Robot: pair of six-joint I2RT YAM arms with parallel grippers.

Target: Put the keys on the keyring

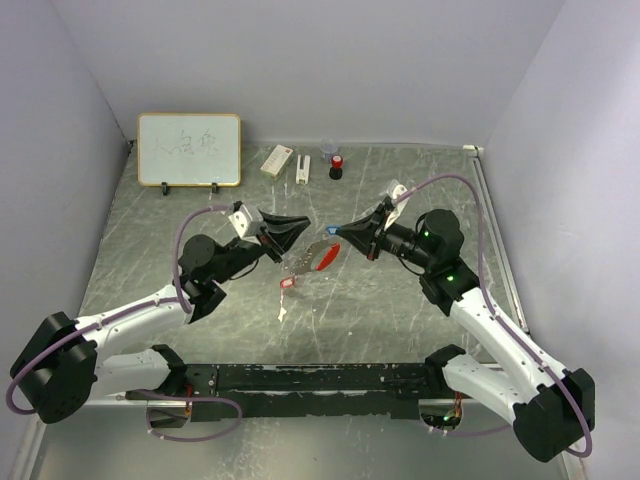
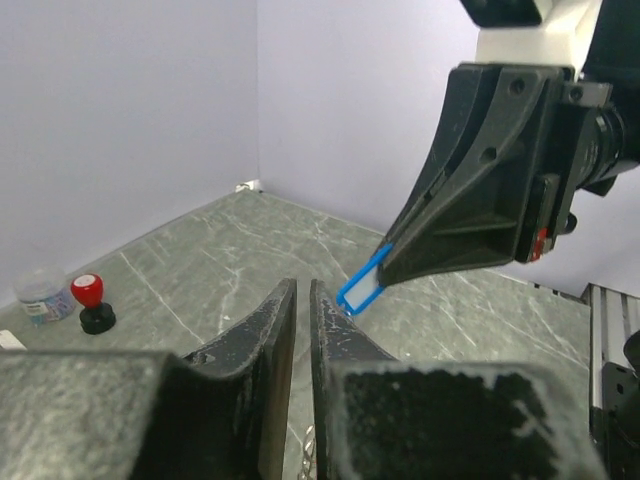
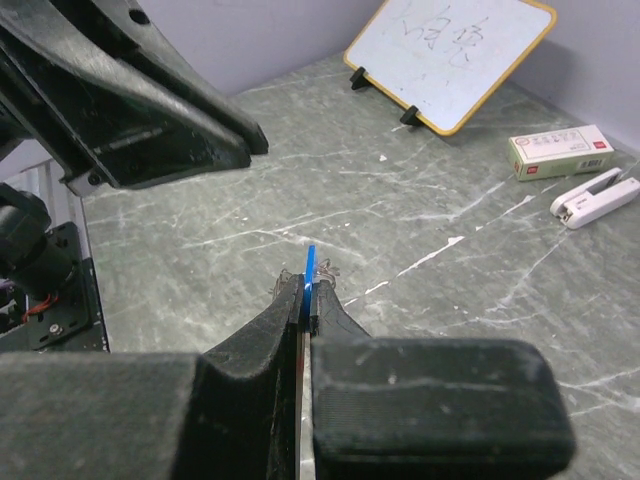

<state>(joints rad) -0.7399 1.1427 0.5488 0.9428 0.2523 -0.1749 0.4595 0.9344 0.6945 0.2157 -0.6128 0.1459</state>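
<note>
Blue-headed key [image 2: 362, 286], clenched edge-on in right gripper [image 3: 306, 298] fingers, presumably presented for threading; left gripper [image 2: 303, 300] fingers a slit apart, hold undeterminable; keyring [image 1: 318, 257] between both grippers, red key [image 1: 287, 283] on tabletop [image 1: 420, 310].

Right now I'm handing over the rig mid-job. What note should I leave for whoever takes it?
The left gripper has its jaws a narrow gap apart, with nothing seen between them.
The right gripper is shut on the blue key, held off the table.
The keyring lies on the table below both grippers. The red key lies loose beside it, on the near side.
Done: blue key picked up.
Left: get both keys onto the keyring; neither looks threaded.
</note>
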